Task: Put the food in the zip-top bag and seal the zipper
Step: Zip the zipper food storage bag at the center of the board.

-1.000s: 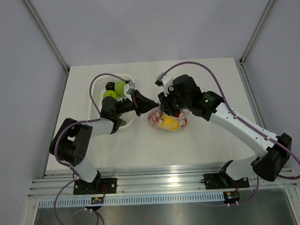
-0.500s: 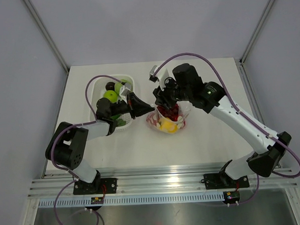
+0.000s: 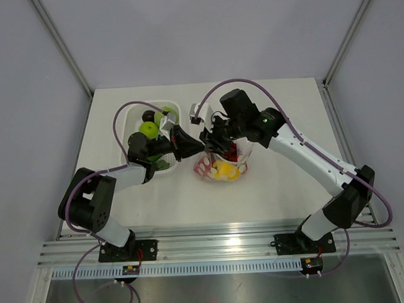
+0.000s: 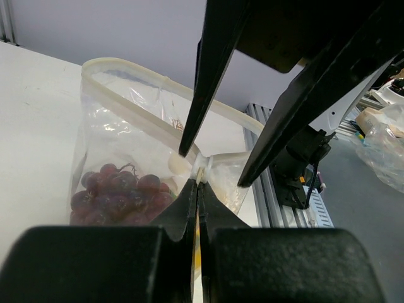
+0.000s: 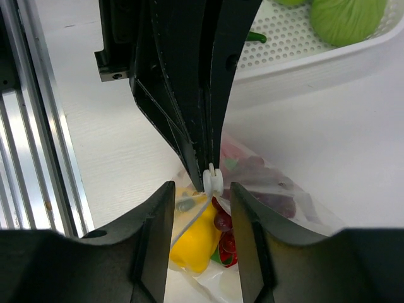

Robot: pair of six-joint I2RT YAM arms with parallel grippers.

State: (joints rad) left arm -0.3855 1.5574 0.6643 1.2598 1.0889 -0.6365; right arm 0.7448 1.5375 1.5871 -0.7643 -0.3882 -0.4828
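Note:
The zip-top bag (image 3: 219, 167) stands at mid-table with a yellow piece (image 3: 224, 169), red pieces and dark grapes (image 4: 117, 189) inside. Its pale zipper (image 4: 129, 71) loops open at the mouth. My left gripper (image 4: 199, 184) is shut on the zipper's end, just below the white slider (image 5: 213, 180). In the top view it (image 3: 200, 146) meets the bag's left top corner. My right gripper (image 5: 201, 189) is open, one finger on each side of the slider, not touching it. It also shows in the top view (image 3: 212, 140) and in the left wrist view (image 4: 213, 165).
A white slotted basket (image 3: 129, 118) stands left of the bag, under my left arm, with green fruits (image 3: 147, 129) and a dark piece (image 3: 147, 116) in it. It also shows in the right wrist view (image 5: 328, 60). Metal rails (image 3: 219, 241) run along the near edge.
My right gripper has swung left over the bag to the corner that the left gripper holds. The bag's top has been drawn up and a little left. The left gripper stayed shut.

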